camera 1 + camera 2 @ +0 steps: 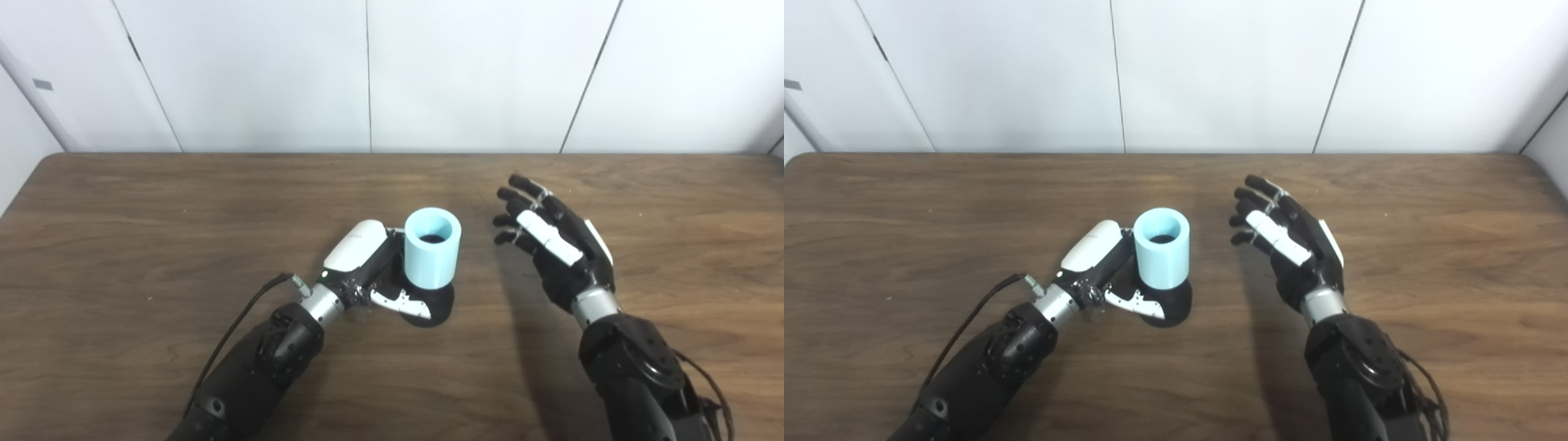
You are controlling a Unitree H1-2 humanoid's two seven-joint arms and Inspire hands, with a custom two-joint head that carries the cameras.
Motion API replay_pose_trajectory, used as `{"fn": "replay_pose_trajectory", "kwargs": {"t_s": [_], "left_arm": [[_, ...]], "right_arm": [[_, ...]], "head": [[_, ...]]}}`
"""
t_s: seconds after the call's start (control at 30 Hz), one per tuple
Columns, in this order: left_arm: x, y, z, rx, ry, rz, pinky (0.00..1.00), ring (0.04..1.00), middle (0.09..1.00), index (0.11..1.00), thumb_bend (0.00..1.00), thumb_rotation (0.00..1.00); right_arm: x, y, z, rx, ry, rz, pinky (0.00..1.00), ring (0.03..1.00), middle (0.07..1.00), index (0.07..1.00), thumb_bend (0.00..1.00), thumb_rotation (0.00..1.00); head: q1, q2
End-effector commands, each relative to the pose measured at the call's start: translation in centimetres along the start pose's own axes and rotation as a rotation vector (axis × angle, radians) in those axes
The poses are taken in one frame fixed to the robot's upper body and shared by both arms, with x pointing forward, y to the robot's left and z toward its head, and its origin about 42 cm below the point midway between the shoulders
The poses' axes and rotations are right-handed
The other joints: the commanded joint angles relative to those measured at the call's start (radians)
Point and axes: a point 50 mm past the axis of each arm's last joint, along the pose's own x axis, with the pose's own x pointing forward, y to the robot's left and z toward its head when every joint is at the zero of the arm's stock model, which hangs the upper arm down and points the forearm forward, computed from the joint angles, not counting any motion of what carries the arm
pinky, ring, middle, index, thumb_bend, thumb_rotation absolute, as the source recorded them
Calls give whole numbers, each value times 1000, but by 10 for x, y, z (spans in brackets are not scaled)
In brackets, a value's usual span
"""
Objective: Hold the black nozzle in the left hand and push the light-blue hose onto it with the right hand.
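Light-blue hose (432,256) stands upright, seated on the black nozzle (436,304), whose base rests on the wooden table (153,233). Left hand (367,269) is closed around the nozzle's base, thumb across the near side, fingers hidden behind the hose; the hose rises just beside its palm. Right hand (554,242) is well apart to the hose's right, raised above the table, fingers spread and lightly curled, holding nothing, palm turned toward the hose.
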Motion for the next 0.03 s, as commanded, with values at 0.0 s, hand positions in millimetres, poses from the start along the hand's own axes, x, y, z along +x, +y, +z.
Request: {"fn": "replay_pose_trajectory", "kwargs": {"t_s": [0.0], "left_arm": [[-32, -30, -21, 39, 157, -206, 408, 435, 498, 510, 505, 0]], "right_arm": [[2, 10, 4, -5, -24, 38, 319, 448, 664, 721, 542, 208]], "head": [[0, -3]]}}
